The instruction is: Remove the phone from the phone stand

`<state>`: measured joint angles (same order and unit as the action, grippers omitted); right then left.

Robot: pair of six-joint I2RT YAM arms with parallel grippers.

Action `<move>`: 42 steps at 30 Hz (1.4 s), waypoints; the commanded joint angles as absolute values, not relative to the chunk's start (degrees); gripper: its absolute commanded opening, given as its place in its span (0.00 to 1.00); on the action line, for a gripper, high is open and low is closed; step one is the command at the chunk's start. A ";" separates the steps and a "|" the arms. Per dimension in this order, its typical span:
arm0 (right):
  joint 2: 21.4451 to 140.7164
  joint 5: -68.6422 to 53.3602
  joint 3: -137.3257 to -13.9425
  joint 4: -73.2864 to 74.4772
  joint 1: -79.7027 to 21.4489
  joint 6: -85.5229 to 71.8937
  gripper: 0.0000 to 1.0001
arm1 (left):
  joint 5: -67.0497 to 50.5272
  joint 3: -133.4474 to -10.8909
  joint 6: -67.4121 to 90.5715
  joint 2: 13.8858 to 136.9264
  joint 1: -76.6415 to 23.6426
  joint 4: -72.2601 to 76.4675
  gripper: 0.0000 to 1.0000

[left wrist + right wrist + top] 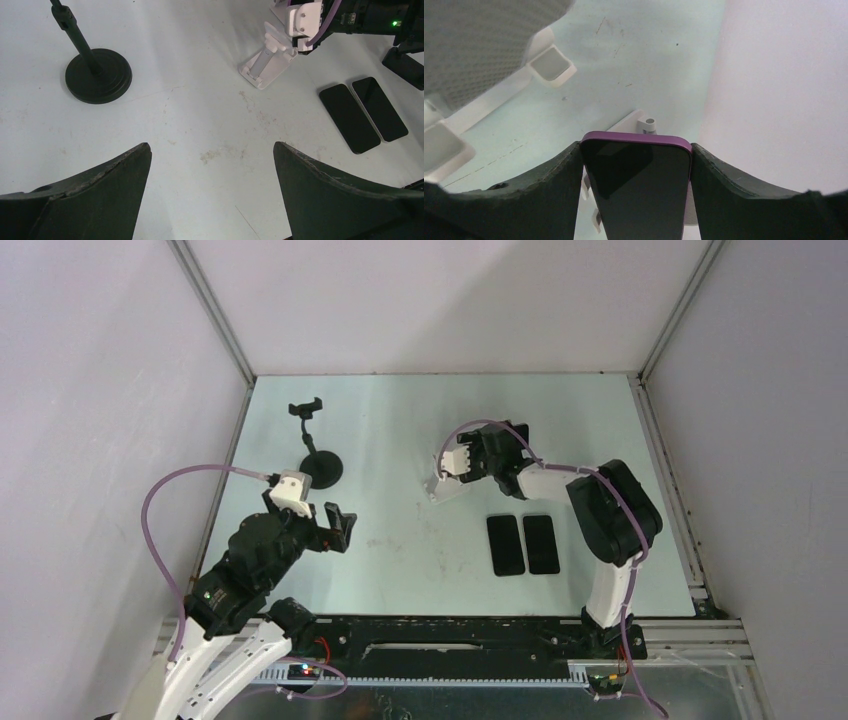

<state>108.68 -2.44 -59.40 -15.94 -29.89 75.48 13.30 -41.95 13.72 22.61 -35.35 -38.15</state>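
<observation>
Both dark fingers of your right gripper press against the sides of the purple-edged, dark-screened phone, which sits against the white folding plastic phone stand mid-table. Your left gripper hangs wide open, holding nothing, above the pale table, near the black round-based pole stand.

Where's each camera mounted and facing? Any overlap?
Top external: above, behind the bases, looking down at the table; left arm and right arm show.
Left wrist: on left arm, facing the white stand across the table; left gripper open.
Right wrist: on right arm, facing the purple phone pinched by right gripper.
Shared: top and left wrist show white stand, black phones.
</observation>
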 commanded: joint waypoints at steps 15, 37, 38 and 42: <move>95.13 4.54 -64.83 -16.16 -31.45 71.00 0.26 | 12.70 -41.75 13.97 22.63 -35.68 -36.02 1.00; 76.85 10.52 -66.38 15.81 -32.91 -8.41 0.00 | 12.17 -41.58 13.96 22.29 -35.68 -35.75 1.00; 76.47 9.49 -66.41 17.09 -32.94 -11.15 0.00 | 12.15 -41.62 13.97 22.38 -35.68 -35.70 1.00; 76.47 5.83 -66.41 25.66 -33.34 -27.44 0.00 | 12.03 -41.57 13.97 22.31 -35.68 -35.62 1.00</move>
<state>78.85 8.45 -63.61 17.41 -32.77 -5.50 12.84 -41.95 13.69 22.48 -35.35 -37.80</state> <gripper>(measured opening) 0.706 0.996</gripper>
